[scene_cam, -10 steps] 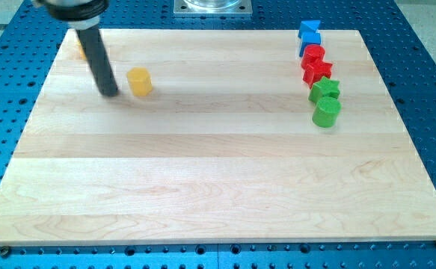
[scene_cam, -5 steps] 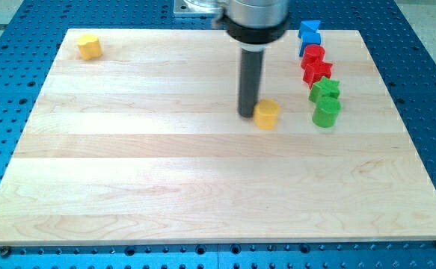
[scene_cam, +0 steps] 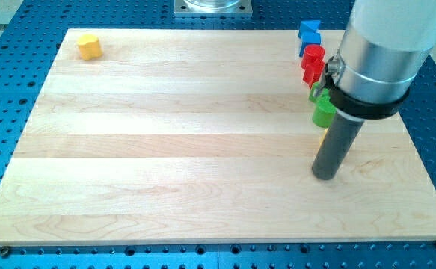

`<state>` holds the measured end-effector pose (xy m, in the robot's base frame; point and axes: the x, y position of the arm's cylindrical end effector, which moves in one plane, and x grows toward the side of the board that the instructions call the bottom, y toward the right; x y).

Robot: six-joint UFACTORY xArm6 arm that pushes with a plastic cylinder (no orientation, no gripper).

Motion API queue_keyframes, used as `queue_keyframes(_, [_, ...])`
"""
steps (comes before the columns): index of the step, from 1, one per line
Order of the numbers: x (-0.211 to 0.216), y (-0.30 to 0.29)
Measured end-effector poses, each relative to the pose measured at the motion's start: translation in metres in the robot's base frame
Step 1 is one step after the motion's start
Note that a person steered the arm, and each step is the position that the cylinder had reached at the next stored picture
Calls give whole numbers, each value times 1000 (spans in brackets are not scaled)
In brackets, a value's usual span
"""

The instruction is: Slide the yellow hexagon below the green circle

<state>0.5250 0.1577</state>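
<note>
My tip (scene_cam: 324,176) rests on the wooden board (scene_cam: 165,149) at the view's right, below the green circle (scene_cam: 323,113). The yellow hexagon is almost wholly hidden behind the rod; only a thin yellow sliver (scene_cam: 322,137) shows at the rod's left edge, just under the green circle. The rod and its wide silver collar (scene_cam: 382,52) cover the right side of the block column.
Above the green circle stand a partly hidden green star (scene_cam: 315,93), two red blocks (scene_cam: 312,63) and two blue blocks (scene_cam: 308,32). A second yellow block (scene_cam: 89,46) sits at the board's top left corner. A blue perforated table (scene_cam: 427,90) surrounds the board.
The rod has swept from the view's left to the right, pushing the yellow hexagon across the board to just under the green circle. The rod now hides most of it.
</note>
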Motion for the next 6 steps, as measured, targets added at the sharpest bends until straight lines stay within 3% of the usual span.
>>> queue_keyframes(6, [-24, 16])
